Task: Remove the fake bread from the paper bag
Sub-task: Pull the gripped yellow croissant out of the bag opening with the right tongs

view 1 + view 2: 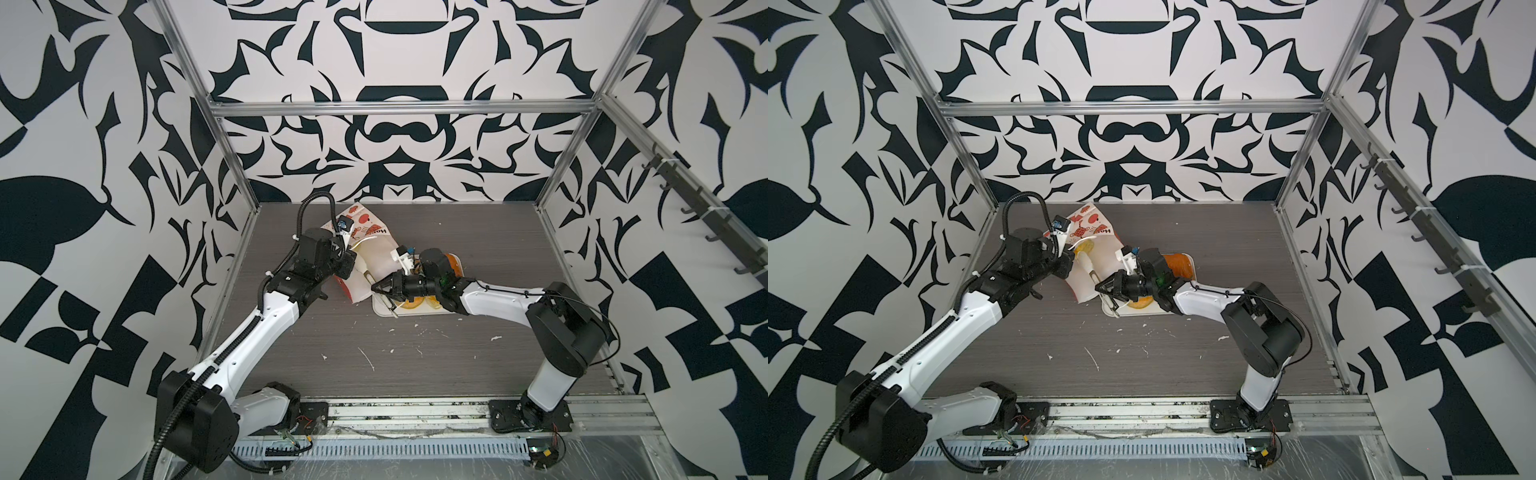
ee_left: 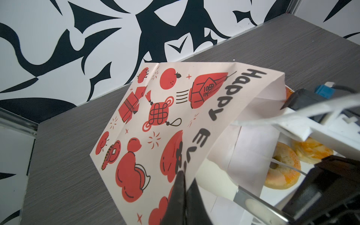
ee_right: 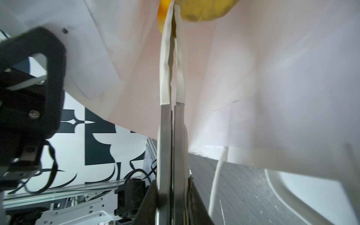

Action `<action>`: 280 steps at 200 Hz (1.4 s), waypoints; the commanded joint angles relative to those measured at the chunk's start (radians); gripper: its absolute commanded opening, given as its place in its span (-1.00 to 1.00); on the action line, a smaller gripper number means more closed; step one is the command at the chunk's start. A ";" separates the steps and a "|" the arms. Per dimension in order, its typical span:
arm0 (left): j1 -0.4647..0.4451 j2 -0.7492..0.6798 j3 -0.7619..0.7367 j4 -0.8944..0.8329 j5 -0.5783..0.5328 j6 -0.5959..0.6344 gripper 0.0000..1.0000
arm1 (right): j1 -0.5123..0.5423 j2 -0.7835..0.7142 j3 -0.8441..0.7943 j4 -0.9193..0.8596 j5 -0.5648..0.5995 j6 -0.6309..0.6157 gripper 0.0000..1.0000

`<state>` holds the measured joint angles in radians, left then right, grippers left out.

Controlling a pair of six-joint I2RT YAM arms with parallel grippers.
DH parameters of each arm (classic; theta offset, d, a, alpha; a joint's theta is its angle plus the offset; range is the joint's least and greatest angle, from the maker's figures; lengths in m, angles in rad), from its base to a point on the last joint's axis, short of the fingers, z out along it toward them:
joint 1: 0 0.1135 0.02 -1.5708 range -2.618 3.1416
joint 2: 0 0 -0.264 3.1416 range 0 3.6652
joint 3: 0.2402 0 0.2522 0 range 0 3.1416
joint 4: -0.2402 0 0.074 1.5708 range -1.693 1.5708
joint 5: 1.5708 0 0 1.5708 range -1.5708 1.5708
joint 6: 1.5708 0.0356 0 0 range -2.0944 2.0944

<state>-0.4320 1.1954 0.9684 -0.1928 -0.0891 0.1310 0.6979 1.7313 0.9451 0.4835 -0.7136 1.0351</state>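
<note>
Tongs (image 3: 165, 136) inside paper bag (image 3: 253, 78), tips against croissant (image 3: 204, 10).

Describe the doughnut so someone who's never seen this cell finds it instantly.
On the grey table, a white tray sits by the mouth of the paper bag. On the tray lies the doughnut, beside a flaky yellow-orange pastry. It alone is a ring with a hole through its middle.

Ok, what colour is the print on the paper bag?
Red pictures, black lettering on the paper bag; left wrist view.
</note>
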 commanded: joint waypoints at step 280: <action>-0.014 0.009 -0.120 0.128 -0.118 0.008 -1.00 | -0.052 -0.239 -0.029 -0.584 0.133 -0.322 -0.27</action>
<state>-0.4454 1.1957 0.8688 -0.1001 -0.2039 0.1562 0.6491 1.5608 0.8654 -0.0029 -0.6361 0.8051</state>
